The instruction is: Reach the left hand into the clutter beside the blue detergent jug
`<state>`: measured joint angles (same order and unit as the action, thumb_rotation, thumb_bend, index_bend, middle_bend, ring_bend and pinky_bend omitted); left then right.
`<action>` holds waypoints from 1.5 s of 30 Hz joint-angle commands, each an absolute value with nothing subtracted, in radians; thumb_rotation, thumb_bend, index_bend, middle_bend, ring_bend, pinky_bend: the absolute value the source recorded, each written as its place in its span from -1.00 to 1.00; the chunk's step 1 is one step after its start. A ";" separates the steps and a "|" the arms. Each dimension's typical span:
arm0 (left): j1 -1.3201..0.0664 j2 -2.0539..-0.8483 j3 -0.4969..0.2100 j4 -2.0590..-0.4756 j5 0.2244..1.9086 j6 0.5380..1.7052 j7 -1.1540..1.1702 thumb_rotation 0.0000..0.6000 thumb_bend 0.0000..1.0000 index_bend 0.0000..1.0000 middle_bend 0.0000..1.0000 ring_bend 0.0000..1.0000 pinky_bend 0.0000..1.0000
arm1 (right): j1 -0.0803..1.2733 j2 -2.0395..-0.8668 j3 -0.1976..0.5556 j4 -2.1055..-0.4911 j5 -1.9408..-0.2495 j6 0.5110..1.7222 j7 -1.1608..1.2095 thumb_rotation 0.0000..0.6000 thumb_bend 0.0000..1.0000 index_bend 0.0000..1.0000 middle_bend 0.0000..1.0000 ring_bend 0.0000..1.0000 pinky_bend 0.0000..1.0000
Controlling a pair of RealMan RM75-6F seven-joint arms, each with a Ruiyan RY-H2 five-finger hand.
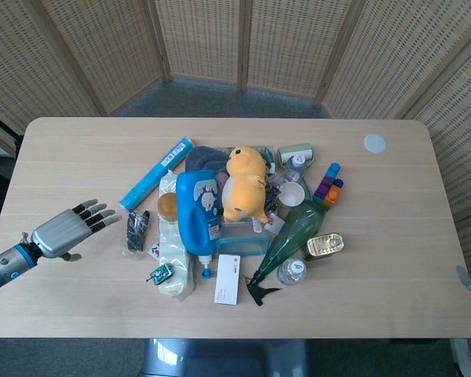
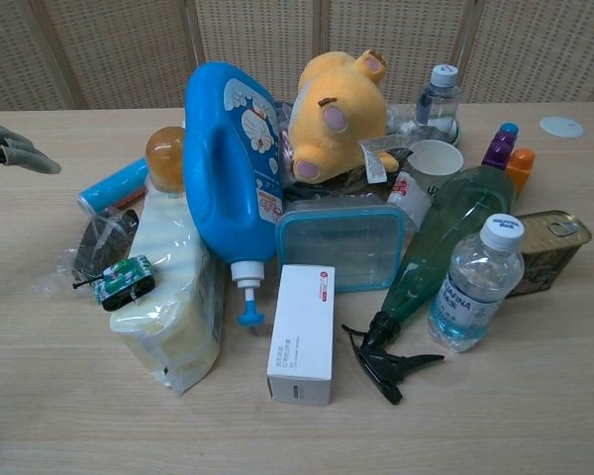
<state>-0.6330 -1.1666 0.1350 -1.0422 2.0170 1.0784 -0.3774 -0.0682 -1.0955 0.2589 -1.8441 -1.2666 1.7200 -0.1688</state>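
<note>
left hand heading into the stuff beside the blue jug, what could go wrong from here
The left hand is open and short of the pile. The black item in a clear bag lies nearest its fingers and would likely get pushed first. The blue detergent jug leans on the pale pouch and the yellow plush; a nudge to the pouch could shift it. The toy tank could roll off.
</note>
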 commanded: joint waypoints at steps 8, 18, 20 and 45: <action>-0.736 -1.322 0.182 -0.861 2.035 1.059 -0.401 1.00 -0.99 -0.92 -1.00 -1.00 -1.00 | -0.064 -1.096 0.256 -1.842 -1.264 1.710 -0.166 0.69 -1.00 -1.00 -1.00 -1.00 -1.00; -0.830 -1.408 0.230 -0.766 2.057 1.041 -0.413 1.00 -0.99 -0.91 -1.00 -1.00 -1.00 | -0.065 -1.088 0.260 -1.842 -1.254 1.705 -0.143 0.70 -1.00 -1.00 -1.00 -1.00 -1.00; -0.845 -1.425 0.243 -0.744 2.060 1.032 -0.409 1.00 -0.99 -0.91 -1.00 -1.00 -1.00 | -0.065 -1.086 0.260 -1.842 -1.253 1.703 -0.139 0.70 -1.00 -1.00 -1.00 -1.00 -1.00; -0.886 -1.597 0.351 -0.536 2.027 0.992 -0.433 1.00 -0.99 -0.79 -1.00 -1.00 -1.00 | -0.067 -1.071 0.264 -1.842 -1.236 1.691 -0.101 0.69 -1.00 -1.00 -1.00 -1.00 -1.00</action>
<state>-0.8863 -1.5929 0.3489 -0.5406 2.0305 0.9915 -0.4308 -0.0670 -1.0709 0.2637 -1.8416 -1.2361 1.6908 -0.1011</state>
